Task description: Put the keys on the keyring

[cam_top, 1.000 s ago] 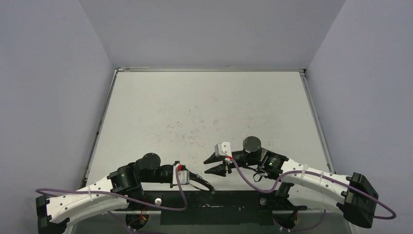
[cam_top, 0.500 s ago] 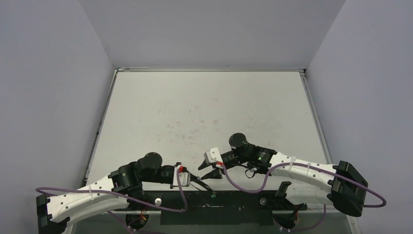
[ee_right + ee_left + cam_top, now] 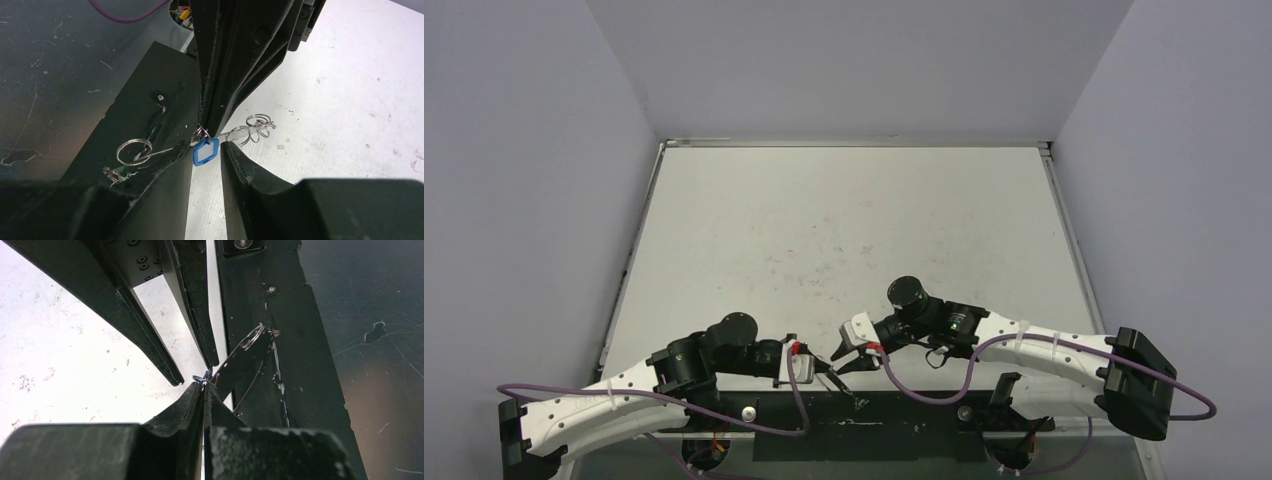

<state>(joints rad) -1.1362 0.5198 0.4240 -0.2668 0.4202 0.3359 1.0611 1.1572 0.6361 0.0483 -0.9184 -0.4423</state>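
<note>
table (image 3: 854, 210): white, scuffed | walls (image 3: 854, 60): plain pale grey | near strip (image 3: 904, 428): black

Key (image 3: 205, 152) hangs from the left gripper (image 3: 208, 124) tips, between the right gripper (image 3: 206, 146) fingers. To that gripper's left, small ring (image 3: 134, 150) on base strip (image 3: 125, 112). To its right, wire loops (image 3: 257, 123) over table (image 3: 350, 100).

The left arm (image 3: 589, 408) and right arm (image 3: 1014, 335) are wearing white shells over black joints, ending in black blocks (image 3: 1139, 385) at 8 and 4 o'clock in the top view. Purple cables (image 3: 924, 386) are looping along both, held by white ties (image 3: 1084, 366). Black tapered fingers (image 3: 250, 167) are showing rough edges.
</note>
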